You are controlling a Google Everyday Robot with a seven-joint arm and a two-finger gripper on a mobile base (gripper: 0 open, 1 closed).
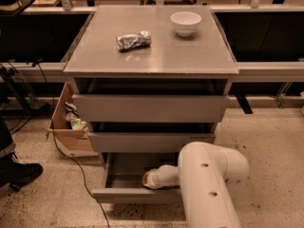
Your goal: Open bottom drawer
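Note:
The grey cabinet has three drawers. The bottom drawer (135, 194) is pulled out toward me, its slim flat front low in the view and its grey tray (126, 170) showing inside. My white arm reaches in from the lower right. The gripper (148, 179) sits inside the tray, just behind the drawer front at its middle. The top drawer front (149, 108) and the middle drawer front (151, 141) are each slightly out.
On the cabinet top (95, 61) lie a crumpled foil packet (133, 40) and a white bowl (185, 22). A cardboard box (69, 127) with litter stands at the left. A cable (71, 158) runs across the floor. A person's shoe (16, 172) is at far left.

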